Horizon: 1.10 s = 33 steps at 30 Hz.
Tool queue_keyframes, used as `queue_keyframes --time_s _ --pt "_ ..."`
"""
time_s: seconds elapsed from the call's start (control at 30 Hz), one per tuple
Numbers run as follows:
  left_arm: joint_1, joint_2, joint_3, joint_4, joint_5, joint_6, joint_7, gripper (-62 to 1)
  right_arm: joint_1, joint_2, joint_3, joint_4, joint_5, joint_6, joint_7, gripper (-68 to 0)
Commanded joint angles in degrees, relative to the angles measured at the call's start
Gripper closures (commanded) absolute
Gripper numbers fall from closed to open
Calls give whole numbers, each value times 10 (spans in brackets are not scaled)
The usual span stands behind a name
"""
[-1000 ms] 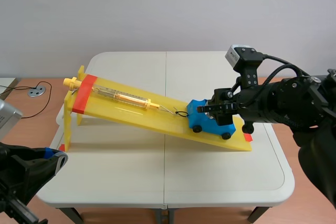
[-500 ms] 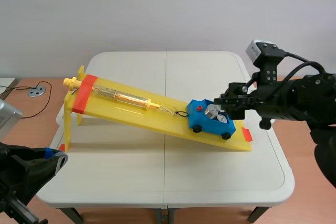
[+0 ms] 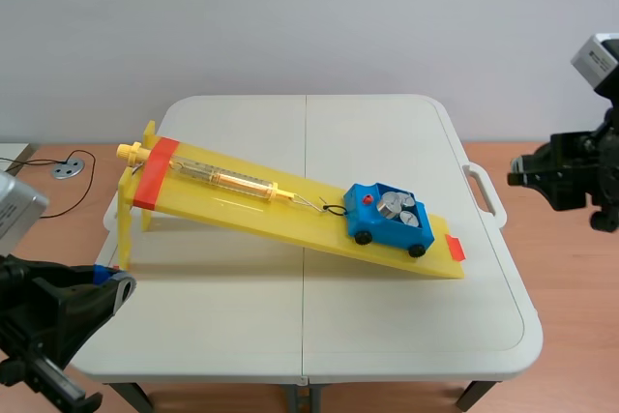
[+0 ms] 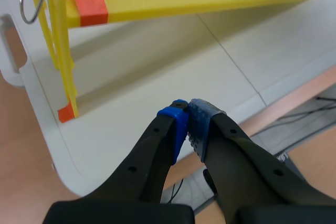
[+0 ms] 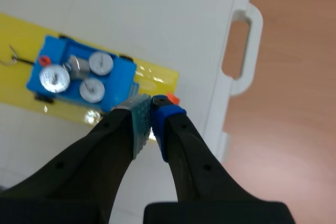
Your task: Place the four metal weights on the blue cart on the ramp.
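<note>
I pulled my right gripper (image 5: 151, 106) back from the cart (image 3: 389, 221), jaws closed and empty. All 4 weights (image 5: 79, 66) sat in it, low on the ramp (image 3: 242, 202). My left gripper (image 4: 188, 116) was closed on nothing too. The job looked done.

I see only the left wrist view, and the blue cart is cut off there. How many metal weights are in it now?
Observer: The right wrist view shows four metal weights in the blue cart; one lies tilted.
Operator: Is the right hand holding anything?
Observer: No, the right hand is shut on nothing, out past the edge of the table.
</note>
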Motion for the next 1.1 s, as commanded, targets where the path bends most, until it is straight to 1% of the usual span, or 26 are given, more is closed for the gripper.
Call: queue_keyframes --time_s 0.0,0.1,0.2,0.3,0.53,0.6,0.67,0.8,0.9,0.97,1.07 --pt "-27 31 5 74 -21 -23 -40 -31 -22 61 24 79 47 59 53 -6" --pt "-48 50 30 75 8 -22 -38 -31 -83 83 38 106 52 82 52 -6" --pt "-70 61 67 75 42 -22 -39 -29 -144 89 56 129 53 83 47 -6" --pt "-95 75 103 75 101 -15 -41 -29 -206 89 75 146 54 103 45 -6" --pt "-155 117 157 70 204 44 -43 -29 -344 89 119 152 54 151 46 -6" --pt "-176 127 166 57 228 60 -43 -29 -380 87 129 152 53 164 47 -7" --pt "-197 133 170 37 243 74 -43 -29 -415 87 137 152 53 176 52 -6" --pt "-235 141 171 -12 269 107 -43 -29 -471 85 145 152 53 178 56 -6" --pt "-263 142 172 -47 271 120 -43 -29 -496 83 146 152 53 178 56 -6" --pt "-279 142 172 -68 271 123 -42 -29 -503 79 146 152 51 178 56 -6" --pt "-297 142 172 -94 272 138 -42 -29 -502 75 146 152 51 178 59 -6"
